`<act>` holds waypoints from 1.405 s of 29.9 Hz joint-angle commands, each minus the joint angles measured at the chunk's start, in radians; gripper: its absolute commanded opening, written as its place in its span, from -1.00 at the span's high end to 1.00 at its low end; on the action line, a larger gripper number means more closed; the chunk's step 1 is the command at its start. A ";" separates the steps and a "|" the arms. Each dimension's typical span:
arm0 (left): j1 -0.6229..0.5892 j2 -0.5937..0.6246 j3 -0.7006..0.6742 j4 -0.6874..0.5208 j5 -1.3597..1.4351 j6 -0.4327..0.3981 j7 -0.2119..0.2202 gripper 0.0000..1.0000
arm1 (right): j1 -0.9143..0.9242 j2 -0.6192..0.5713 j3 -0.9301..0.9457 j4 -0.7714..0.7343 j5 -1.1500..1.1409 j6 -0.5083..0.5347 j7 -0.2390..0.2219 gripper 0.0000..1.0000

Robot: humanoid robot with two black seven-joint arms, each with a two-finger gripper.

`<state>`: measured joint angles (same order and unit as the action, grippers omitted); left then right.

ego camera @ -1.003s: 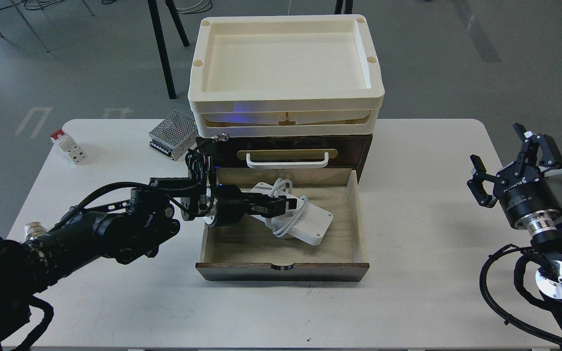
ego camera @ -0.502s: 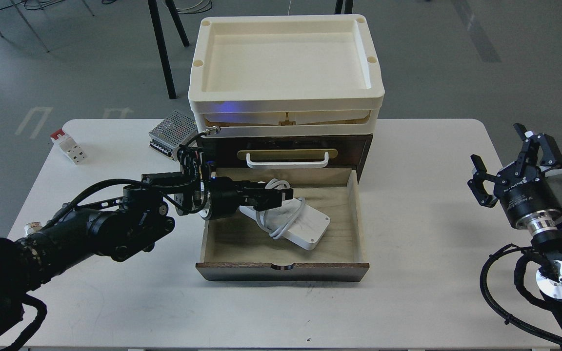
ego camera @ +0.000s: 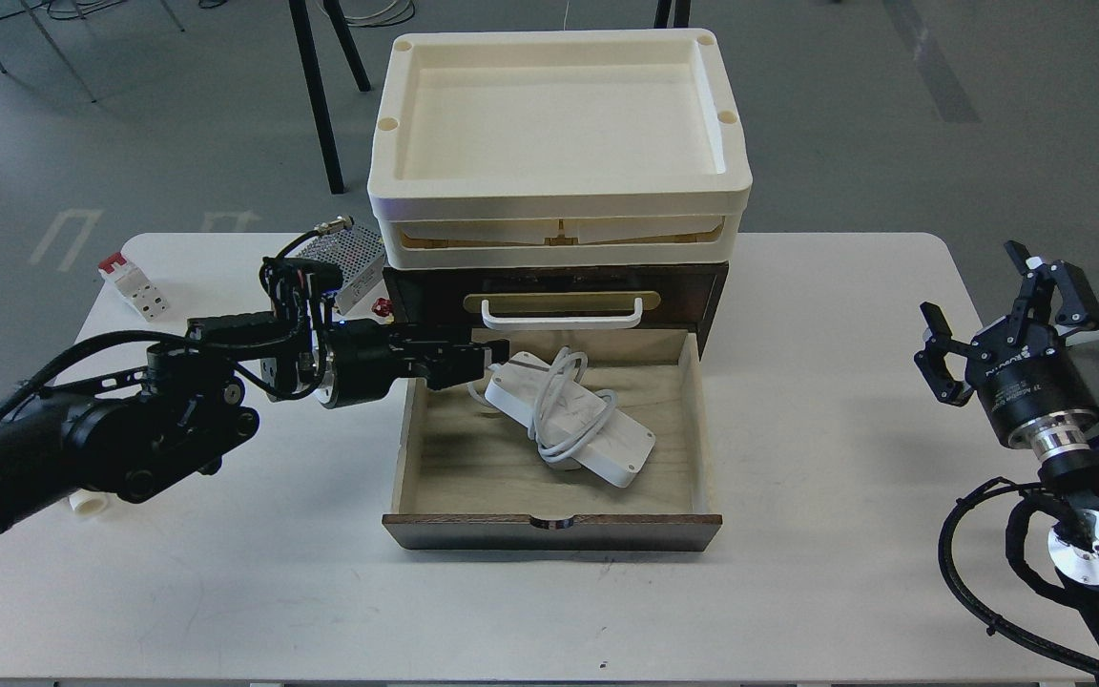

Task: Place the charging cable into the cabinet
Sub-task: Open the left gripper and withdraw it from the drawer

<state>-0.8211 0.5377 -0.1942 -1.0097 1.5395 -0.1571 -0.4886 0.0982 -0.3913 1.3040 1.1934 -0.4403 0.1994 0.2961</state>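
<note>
Robotics lab or workshop, bare grey concrete floor [ego camera: 893, 143] with painted markings, white rounded table [ego camera: 798, 592], perforated metal power-supply box [ego camera: 344, 256] far left, black metal stand legs [ego camera: 321, 95] beyond.

So there's a white surface [ego camera: 798, 592] with rounded corners. Two cream plastic trays [ego camera: 559, 114] are stacked up at the back, the top one empty with small round holes in its corners. Left of those sits a perforated metal power-supply box [ego camera: 351, 262], partly hidden. Further left is a small white block with a red end [ego camera: 134, 284], maybe a plug or connector. Near the left edge there's a small white cylinder-ish piece [ego camera: 90, 503]. Grey floor behind, with black table legs [ego camera: 319, 95].
</note>
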 commanded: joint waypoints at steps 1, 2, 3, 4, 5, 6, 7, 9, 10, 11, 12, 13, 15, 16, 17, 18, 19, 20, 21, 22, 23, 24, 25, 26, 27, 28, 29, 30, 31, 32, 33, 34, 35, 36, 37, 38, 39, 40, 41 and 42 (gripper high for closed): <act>0.010 0.118 -0.001 -0.093 -0.006 -0.002 0.000 -0.53 | 0.000 0.000 -0.003 0.000 0.000 0.000 0.000 -0.99; 0.019 0.145 -0.004 -0.108 -0.012 -0.002 0.000 -0.53 | 0.000 0.000 -0.003 0.000 0.000 0.000 0.000 -0.99; 0.032 0.174 -0.014 -0.122 -0.019 -0.002 0.000 -0.53 | 0.000 0.000 -0.005 0.000 0.000 0.000 0.000 -0.99; 0.046 0.197 -0.017 -0.133 -0.039 0.001 0.000 -0.54 | 0.000 0.000 -0.005 0.000 0.000 0.000 0.000 -0.99; 0.060 0.215 -0.022 -0.136 -0.077 0.005 0.000 -0.54 | 0.000 0.000 -0.005 0.000 0.000 0.000 0.000 -0.99; 0.074 0.228 -0.030 -0.138 -0.128 0.005 0.000 -0.54 | 0.000 0.000 -0.005 0.000 0.000 0.000 0.000 -0.99; 0.089 0.241 -0.037 -0.138 -0.197 0.005 0.000 -0.58 | 0.000 -0.003 -0.005 0.000 0.000 0.000 0.000 -0.99; 0.112 0.266 -0.047 -0.138 -0.345 0.005 0.000 -0.64 | 0.000 -0.003 -0.006 0.000 0.000 0.000 0.000 -0.99; 0.125 0.283 -0.047 -0.138 -0.431 0.007 0.000 -0.65 | 0.000 0.000 -0.006 0.000 0.000 0.000 0.000 -0.99; 0.132 0.295 -0.047 -0.136 -0.506 0.005 0.000 -0.67 | 0.000 0.000 -0.006 0.000 0.000 0.000 0.000 -0.99; 0.140 0.306 -0.047 -0.135 -0.585 0.005 0.000 -0.69 | 0.000 0.000 -0.006 0.000 0.000 0.002 0.000 -0.99; 0.148 0.314 -0.047 -0.132 -0.663 0.005 0.000 -0.70 | 0.000 0.000 -0.006 0.000 0.000 0.002 0.000 -0.99; 0.166 0.323 -0.047 -0.125 -0.804 0.005 0.000 -0.70 | 0.000 0.000 -0.008 0.000 0.000 0.002 0.000 -0.99; 0.175 0.323 -0.047 -0.122 -0.869 0.007 0.000 -0.70 | 0.000 0.000 -0.008 0.000 0.000 0.002 0.000 -0.99; 0.177 0.321 -0.047 -0.116 -0.927 0.007 0.000 -0.70 | 0.000 0.000 -0.008 0.000 0.000 0.002 0.000 -0.99; 0.177 0.317 -0.047 -0.106 -0.993 0.005 0.000 -0.70 | 0.000 0.000 -0.008 0.000 0.000 0.002 0.000 -0.99; 0.178 0.311 -0.047 -0.098 -1.066 0.005 0.000 -0.70 | 0.000 0.000 -0.008 0.000 0.000 0.002 0.000 -0.99; 0.178 0.306 -0.047 -0.093 -1.134 0.004 0.000 -0.70 | 0.000 0.000 -0.006 0.000 0.000 0.002 0.000 -0.99; 0.181 0.301 -0.047 -0.092 -1.212 0.002 0.000 -0.70 | 0.000 0.000 -0.006 0.000 0.000 0.002 0.000 -0.99; 0.184 0.295 -0.047 -0.090 -1.275 0.002 0.000 -0.70 | 0.000 0.000 -0.005 0.000 0.000 0.002 0.000 -0.99; 0.184 0.285 -0.047 -0.084 -1.336 0.002 0.000 -0.70 | 0.000 0.000 -0.005 0.000 0.000 0.002 0.000 -0.99; 0.184 0.268 -0.048 -0.072 -1.389 0.001 0.000 -0.70 | 0.000 0.000 -0.005 0.000 0.000 0.002 0.000 -0.99; 0.184 0.249 -0.048 -0.055 -1.426 -0.001 0.000 -0.71 | 0.000 0.000 -0.006 0.000 0.000 0.002 0.000 -0.99; 0.184 0.231 -0.048 -0.037 -1.450 -0.002 0.000 -0.72 | 0.000 0.000 -0.006 0.000 0.000 0.002 0.000 -0.99; 0.184 0.211 -0.050 -0.015 -1.472 -0.002 0.000 -0.72 | 0.000 0.000 -0.006 0.000 0.000 0.002 0.000 -0.99; 0.184 0.193 -0.057 0.003 -1.487 -0.004 0.000 -0.72 | 0.000 0.000 -0.006 0.000 0.000 0.002 0.000 -0.99; 0.184 0.180 -0.071 0.017 -1.503 -0.004 0.000 -0.72 | 0.000 0.000 -0.006 0.000 0.000 0.002 0.000 -0.99; 0.188 0.170 -0.089 0.029 -1.522 -0.005 0.000 -0.72 | 0.000 0.000 -0.006 0.000 0.000 0.002 0.000 -0.99; 0.191 0.159 -0.106 0.039 -1.542 -0.007 0.000 -0.72 | 0.000 0.000 -0.006 0.000 0.000 0.002 0.000 -0.99; 0.203 0.148 -0.123 0.049 -1.567 -0.015 0.000 -0.72 | 0.000 0.000 -0.005 0.000 0.000 0.002 0.000 -0.99; 0.217 0.139 -0.142 0.054 -1.588 -0.025 0.000 -0.72 | 0.000 0.000 -0.006 0.000 0.000 0.002 0.000 -0.99; 0.229 0.128 -0.166 0.059 -1.605 -0.044 0.000 -0.73 | 0.000 0.000 -0.006 0.000 0.000 0.000 0.000 -0.99; 0.238 0.120 -0.188 0.059 -1.612 -0.059 0.000 -0.73 | 0.000 0.000 -0.006 0.000 0.000 0.000 0.000 -0.99; 0.250 0.114 -0.209 0.062 -1.615 -0.074 0.000 -0.73 | 0.000 0.000 -0.006 0.000 0.000 0.000 0.000 -0.99; 0.263 0.111 -0.227 0.066 -1.615 -0.085 0.000 -0.73 | 0.000 0.000 -0.005 0.000 0.000 0.000 0.000 -0.99; 0.270 0.108 -0.240 0.071 -1.613 -0.094 0.000 -0.73 | 0.000 0.000 -0.005 0.000 0.000 0.000 0.000 -0.99; 0.276 0.108 -0.247 0.072 -1.613 -0.099 0.000 -0.73 | 0.000 0.000 -0.005 0.000 0.000 0.000 0.000 -0.99; 0.278 0.108 -0.248 0.072 -1.613 -0.102 0.000 -0.73 | 0.000 0.000 -0.005 0.000 0.000 0.000 0.000 -0.99; 0.278 0.108 -0.248 0.072 -1.612 -0.104 0.000 -0.73 | 0.000 0.000 -0.005 0.000 0.000 0.000 0.000 -0.99; 0.280 0.108 -0.248 0.072 -1.612 -0.107 0.000 -0.73 | 0.000 0.000 -0.005 0.000 0.000 0.000 0.000 -0.99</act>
<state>-0.5483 0.6473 -0.4350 -0.9386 -0.0733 -0.2535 -0.4886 0.0982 -0.3911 1.2987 1.1934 -0.4402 0.1995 0.2961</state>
